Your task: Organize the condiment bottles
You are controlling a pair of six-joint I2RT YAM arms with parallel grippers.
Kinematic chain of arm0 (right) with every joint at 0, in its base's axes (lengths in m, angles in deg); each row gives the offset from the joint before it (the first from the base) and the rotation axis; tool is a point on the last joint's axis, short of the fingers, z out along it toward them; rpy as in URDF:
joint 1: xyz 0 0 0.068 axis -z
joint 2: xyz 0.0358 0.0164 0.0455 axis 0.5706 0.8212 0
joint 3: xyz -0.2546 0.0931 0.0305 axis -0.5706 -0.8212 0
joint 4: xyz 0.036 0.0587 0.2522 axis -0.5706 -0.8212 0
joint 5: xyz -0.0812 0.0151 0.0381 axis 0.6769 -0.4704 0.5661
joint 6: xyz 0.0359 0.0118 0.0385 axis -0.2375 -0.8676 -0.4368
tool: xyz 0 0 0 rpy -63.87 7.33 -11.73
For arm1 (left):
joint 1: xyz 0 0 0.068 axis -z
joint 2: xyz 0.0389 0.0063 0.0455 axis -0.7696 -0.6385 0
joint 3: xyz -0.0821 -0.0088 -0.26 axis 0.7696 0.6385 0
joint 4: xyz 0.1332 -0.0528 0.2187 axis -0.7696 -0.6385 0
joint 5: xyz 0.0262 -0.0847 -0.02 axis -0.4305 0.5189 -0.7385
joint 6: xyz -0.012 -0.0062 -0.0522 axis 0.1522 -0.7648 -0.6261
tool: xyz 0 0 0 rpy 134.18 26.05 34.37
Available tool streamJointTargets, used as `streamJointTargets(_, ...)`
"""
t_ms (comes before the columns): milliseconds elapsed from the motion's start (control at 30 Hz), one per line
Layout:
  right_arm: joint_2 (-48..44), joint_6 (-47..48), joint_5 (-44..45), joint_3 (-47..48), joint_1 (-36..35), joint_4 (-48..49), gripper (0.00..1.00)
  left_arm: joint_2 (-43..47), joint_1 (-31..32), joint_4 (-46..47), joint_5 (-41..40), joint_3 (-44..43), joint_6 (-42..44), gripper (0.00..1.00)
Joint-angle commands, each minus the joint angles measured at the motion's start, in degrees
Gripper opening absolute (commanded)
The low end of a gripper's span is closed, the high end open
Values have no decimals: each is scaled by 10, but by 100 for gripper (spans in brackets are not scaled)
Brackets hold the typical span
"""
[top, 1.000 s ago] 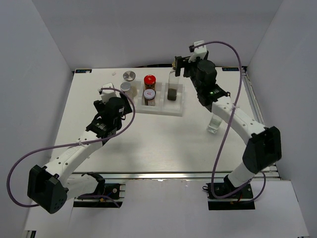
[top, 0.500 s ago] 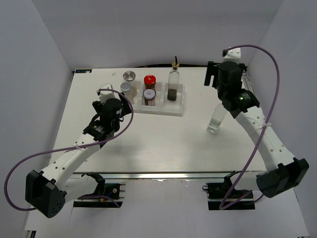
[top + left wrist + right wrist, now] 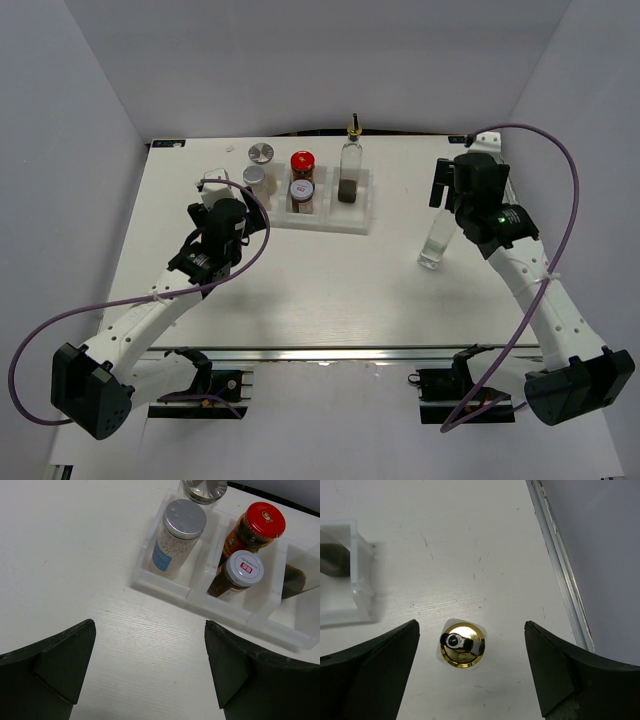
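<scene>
Bottle (image 3: 462, 647), gold-spouted, stood upright at lower centre of right wrist view, directly beneath right gripper (image 3: 471, 630); we noted jaws wide, empty, flanking it. Left gripper (image 3: 149, 625) far off.

Six containers noted.

- **Granule jar** (image 3: 177, 535): clear, silver lid, white granules inside. It stands upright in the 9 o'clock compartment of the tray (image 3: 165, 586).
- **Red-lid jar** (image 3: 257, 522): brown contents. It stands upright at the 12 o'clock end of the middle compartment.
- **White-lid jar** (image 3: 242, 570): red label on the lid, brown inside. It stands just beside the red-lid jar, at its 6 o'clock.
- **Dark-filled bottle** (image 3: 350, 172): tall clear glass, gold spout, dark contents low down. It stands upright in the 3 o'clock compartment.
- **Rear jar** (image 3: 260, 153): silver lid. It stands in the tray's 9 o'clock compartment, behind the granule jar.
- **Clear bottle** (image 3: 433, 250): gold spout. It stands upright on the surface, well apart from the tray toward 4 o'clock.
</scene>
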Motion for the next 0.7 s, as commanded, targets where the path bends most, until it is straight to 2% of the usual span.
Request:
streamJointTargets(0,-9,-1,-23,-28,1,9,89,10,-2,7,3,5,4,98)
streamJointTargets(133,-13,13,-31,-73,1,60,89,6,-2,7,-1,3,5,98)
streamJointTargets(233,-19,20,-29,-108,1,108,82,5,-2,7,-1,4,5,98)
streamJointTargets(333,-30,27,-26,-142,1,161,69,4,-2,5,-3,3,4,98)
streamJointTargets(367,-33,28,-27,-148,1,170,62,5,-2,6,-4,4,4,98)
streamJointTargets(433,-40,30,-26,-163,1,195,57,5,-2,7,-5,5,4,98)
streamJointTargets(533,-46,35,-27,-170,1,208,33,5,-2,7,-7,5,4,98)
streamJointTargets(567,-48,41,-29,-170,1,210,21,5,-2,6,-7,5,4,98)
streamJointTargets(667,-51,56,-47,-162,1,219,8,7,-2,5,-8,6,3,98)
